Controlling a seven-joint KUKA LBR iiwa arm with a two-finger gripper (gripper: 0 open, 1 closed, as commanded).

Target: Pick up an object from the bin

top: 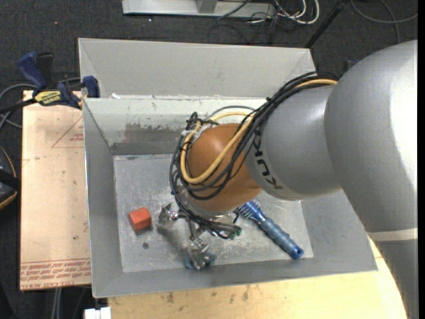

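A single KUKA iiwa arm [332,138] reaches from the right into a grey metal bin [99,178], with its wrist low over the scuffed floor. A rounded orange cover [222,161] sits on the wrist, with yellow and black cables [189,178] looped round it. Below the cover, the gripper [197,248] points down at the front middle of the floor, close to the near wall. The cover and cables hide much of it, so it cannot be told whether the gripper is spread, pressed together or pinching anything.

Three loose things can be counted on the floor. One small red-orange cube [139,219] lies left of the gripper, apart from it and with bare floor all round. One blue brush [277,234] lies to the right of the gripper, slanting across the floor. Its bristled head is tucked just under the edge of the orange cover and its handle runs toward the front right corner. One small blue-grey piece [200,262] lies right at the gripper's tip, against the foot of the near wall. Its kind cannot be made out, nor whether the gripper touches it. It is the thing nearest the gripper, which stands between the cube and the brush. The back half of the floor, up to the sloping rear wall, shows scratched metal.
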